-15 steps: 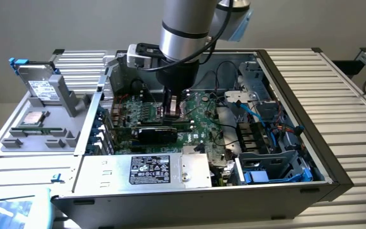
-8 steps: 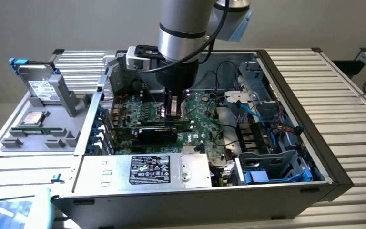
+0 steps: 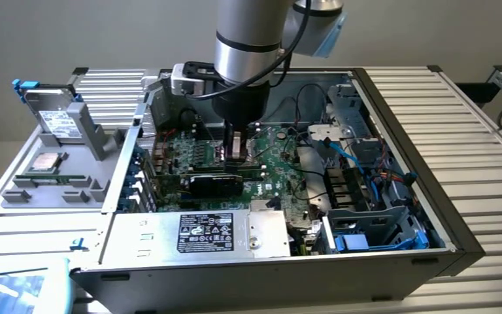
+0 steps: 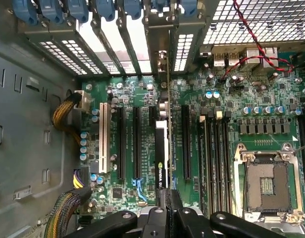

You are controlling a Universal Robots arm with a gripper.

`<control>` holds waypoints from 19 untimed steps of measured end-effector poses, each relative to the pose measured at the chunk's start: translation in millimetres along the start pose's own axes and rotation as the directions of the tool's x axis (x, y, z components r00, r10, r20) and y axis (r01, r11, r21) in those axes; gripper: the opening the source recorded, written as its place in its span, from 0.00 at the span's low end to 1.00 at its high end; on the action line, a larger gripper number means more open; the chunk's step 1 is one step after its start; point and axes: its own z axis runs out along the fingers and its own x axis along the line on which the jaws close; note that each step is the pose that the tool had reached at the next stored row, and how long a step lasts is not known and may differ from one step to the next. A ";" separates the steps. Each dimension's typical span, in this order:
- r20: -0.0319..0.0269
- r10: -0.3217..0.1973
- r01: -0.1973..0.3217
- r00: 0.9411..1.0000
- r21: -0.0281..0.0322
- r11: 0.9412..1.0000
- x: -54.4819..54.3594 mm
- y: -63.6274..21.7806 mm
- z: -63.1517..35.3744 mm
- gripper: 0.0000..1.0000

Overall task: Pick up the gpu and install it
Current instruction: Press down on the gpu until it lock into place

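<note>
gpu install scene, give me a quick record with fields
gpu: standing on edge over the motherboard's expansion slots, black block with a green logo
hand: shut on the gpu's upper edge
motherboard: green, lying flat inside the open computer case
cpu socket: uncovered
hard drive: outside the case, at the exterior view's left
seating: cannot tell if the card is fully in its slot

NVIDIA logo along the gpu (image 4: 161,163) edge

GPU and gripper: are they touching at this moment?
Touching. In the wrist view the gripper is closed on the top edge of the gpu, which stands edge-on over the motherboard slots. The exterior view shows the gripper directly above the card.
</note>
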 end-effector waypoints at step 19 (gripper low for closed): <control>0.000 0.000 0.000 1.000 0.000 1.000 -1.0 -0.8 9.3 0.14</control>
